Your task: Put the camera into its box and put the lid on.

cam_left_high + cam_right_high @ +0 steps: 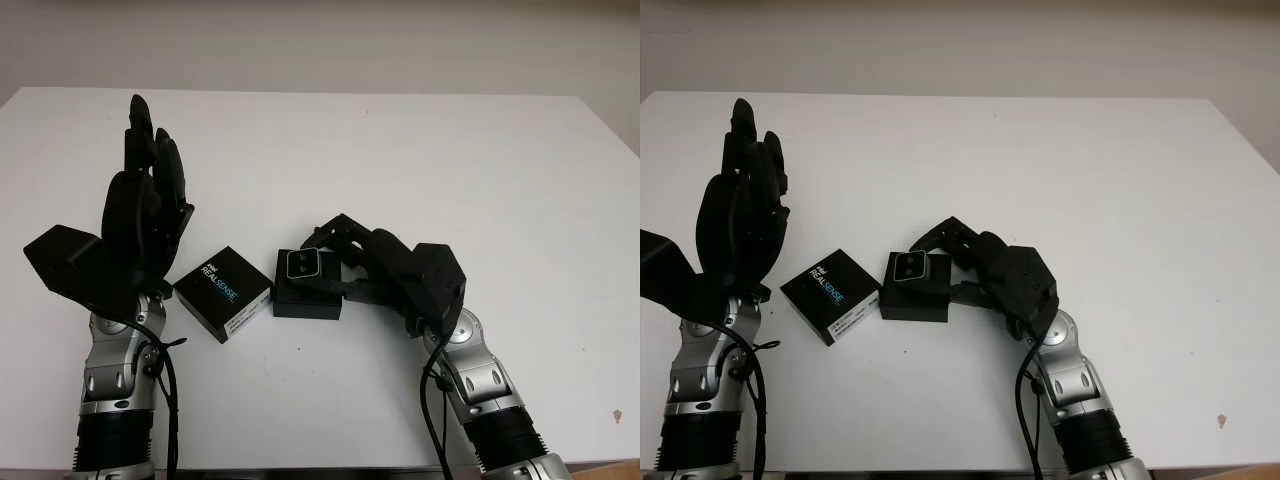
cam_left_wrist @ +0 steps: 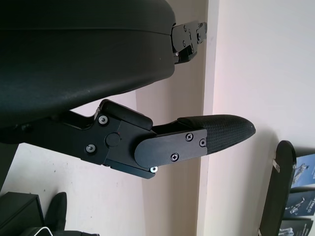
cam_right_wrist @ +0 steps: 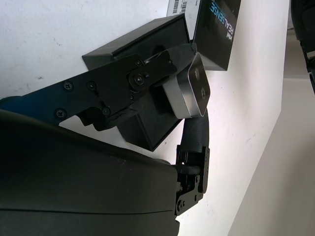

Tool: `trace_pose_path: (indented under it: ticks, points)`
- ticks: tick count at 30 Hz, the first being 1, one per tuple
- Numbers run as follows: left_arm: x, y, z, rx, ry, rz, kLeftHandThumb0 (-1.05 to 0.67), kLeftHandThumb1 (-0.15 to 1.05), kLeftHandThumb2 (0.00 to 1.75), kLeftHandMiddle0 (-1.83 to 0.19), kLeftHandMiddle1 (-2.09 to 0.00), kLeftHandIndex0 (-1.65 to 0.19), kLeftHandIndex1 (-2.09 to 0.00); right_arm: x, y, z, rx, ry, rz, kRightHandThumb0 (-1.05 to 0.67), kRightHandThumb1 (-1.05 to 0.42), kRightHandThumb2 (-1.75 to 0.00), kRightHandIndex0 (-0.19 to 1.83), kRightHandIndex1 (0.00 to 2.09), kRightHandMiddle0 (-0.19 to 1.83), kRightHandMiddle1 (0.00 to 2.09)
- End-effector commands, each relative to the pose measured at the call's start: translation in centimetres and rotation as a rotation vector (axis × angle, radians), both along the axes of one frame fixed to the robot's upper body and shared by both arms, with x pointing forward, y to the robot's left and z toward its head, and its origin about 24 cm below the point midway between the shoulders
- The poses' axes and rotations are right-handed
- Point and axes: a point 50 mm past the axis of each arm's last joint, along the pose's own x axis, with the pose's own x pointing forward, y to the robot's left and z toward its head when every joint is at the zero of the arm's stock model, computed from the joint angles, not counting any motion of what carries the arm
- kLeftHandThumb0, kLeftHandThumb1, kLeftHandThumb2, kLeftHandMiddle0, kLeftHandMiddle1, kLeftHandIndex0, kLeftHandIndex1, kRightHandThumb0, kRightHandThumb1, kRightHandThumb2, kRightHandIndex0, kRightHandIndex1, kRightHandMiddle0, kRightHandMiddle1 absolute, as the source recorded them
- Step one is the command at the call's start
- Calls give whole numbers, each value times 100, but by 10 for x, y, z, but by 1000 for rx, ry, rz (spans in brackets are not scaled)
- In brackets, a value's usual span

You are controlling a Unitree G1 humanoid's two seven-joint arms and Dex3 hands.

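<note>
Left eye view first: over on the left side of the white table (image 1: 420, 160), the left hand (image 1: 145, 215) is raised upright above the surface, palm side turned toward the middle, holding nothing and open. Its silver forearm comes up from the bottom edge.

Just to the right of that hand, the lid (image 1: 223, 292) lies flat on the table, a black square piece printed with "REALSENSE" in white and blue, turned at an angle. Its near corner sits just beside the box (image 1: 307, 300), which is black and open-topped, resting on the table close to the centre.

The camera (image 1: 303, 264) is small and silver-framed, with a dark face showing two lenses. It is held at the far edge of the box, tilted up toward the head cameras. From the right wrist view, the camera (image 3: 193, 92) is pinched between the black fingers (image 3: 147, 69) and hangs over the box's dark cavity; whether it touches the box I cannot tell.

The right hand (image 1: 372, 268) reaches in from the bottom right, low over the table, its fingers curled tight around the camera.
</note>
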Motion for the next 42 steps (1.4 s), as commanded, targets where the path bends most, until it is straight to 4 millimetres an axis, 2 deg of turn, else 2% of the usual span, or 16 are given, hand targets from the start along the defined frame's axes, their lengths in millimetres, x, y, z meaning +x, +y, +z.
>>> trace_pose_path:
  ticks: [1,42]
  points:
    - [-1,0,3,5,-17,-1,-80,105,60,19,0,19,0,0,-5,-2,-18,-8,-11,-40,-94,-5,24,6,31,165]
    - [0,-1,3,-3,-11,-3,-80,105,60,19,0,19,0,-1,-1,-3,-19,6,70,-41,-95,-5,23,5,29,165]
